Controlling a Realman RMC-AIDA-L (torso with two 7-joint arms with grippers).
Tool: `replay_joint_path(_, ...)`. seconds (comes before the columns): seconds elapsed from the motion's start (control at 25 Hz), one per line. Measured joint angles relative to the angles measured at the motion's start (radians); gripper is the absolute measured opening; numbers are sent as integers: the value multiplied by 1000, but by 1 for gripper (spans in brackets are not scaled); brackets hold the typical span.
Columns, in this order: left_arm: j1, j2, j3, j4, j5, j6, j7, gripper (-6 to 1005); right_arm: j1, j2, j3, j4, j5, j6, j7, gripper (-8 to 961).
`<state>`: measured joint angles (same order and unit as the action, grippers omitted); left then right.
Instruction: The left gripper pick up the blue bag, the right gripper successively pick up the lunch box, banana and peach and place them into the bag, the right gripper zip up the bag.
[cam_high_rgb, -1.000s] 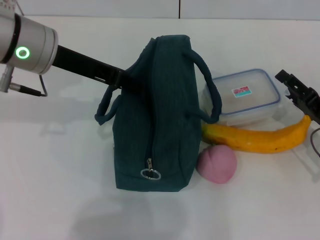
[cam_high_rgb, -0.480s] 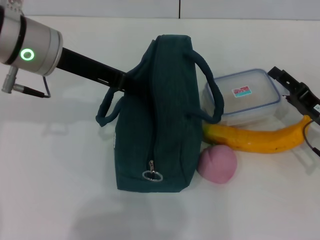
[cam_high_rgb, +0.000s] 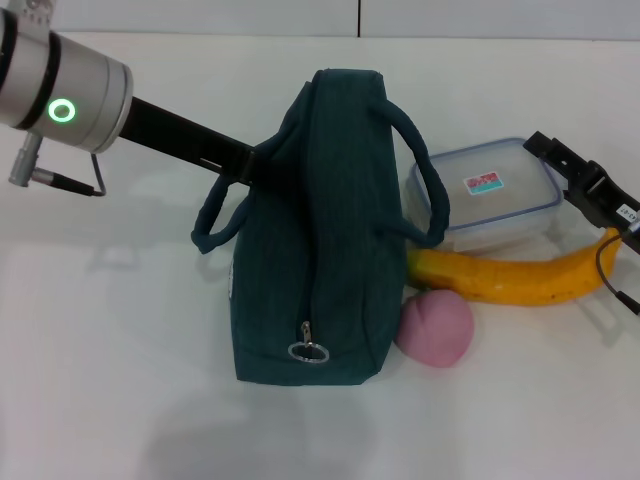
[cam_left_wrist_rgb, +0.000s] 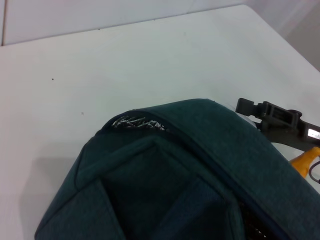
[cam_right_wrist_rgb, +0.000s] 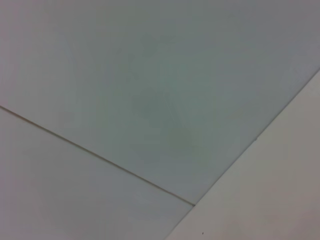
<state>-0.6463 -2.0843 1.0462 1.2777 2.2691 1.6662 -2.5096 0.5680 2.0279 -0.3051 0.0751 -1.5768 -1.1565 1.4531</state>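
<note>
Left gripper (cam_high_rgb: 250, 165): reached the blue bag (cam_high_rgb: 320, 240); we could not tell its claw state.
Right gripper (cam_high_rgb: 585, 190): hovered at the lunch box (cam_high_rgb: 490, 190); likewise unclear.

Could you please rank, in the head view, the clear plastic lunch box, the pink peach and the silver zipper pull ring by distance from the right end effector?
1. The clear plastic lunch box, directly beside the right end effector.
2. The pink peach, nearer the camera, against the dark blue fabric bag.
3. The silver zipper pull ring, low on the bag's front end, farthest.
</note>
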Motion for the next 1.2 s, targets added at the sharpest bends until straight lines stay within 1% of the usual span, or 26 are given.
replay_joint_path(0.2,3,1,0,-1,2,-3,0,36,-5,0,5,5,5,-1,25,679)
replay_joint_path(0.32,1,1,0,-1,8,-11,0,36,1,-1,7,8,3,17,54,616)
replay_joint_path(0.64,-4,2,0,-1,10,-26,0,36,4,0,9,3,8,20,56,448)
replay_joint_path(0.76,-6,4,0,-1,11,-35,0,36,8,0,9,5,7,21,56,262)
replay_joint_path(0.92,-7,4,0,-1,11,-41,0,36,11,0,10,11,7,12,63,260)
replay_joint_path(1.2,-4,4,-2,-2,11,-42,0,36,6,0,11,20,8,-13,167,235)
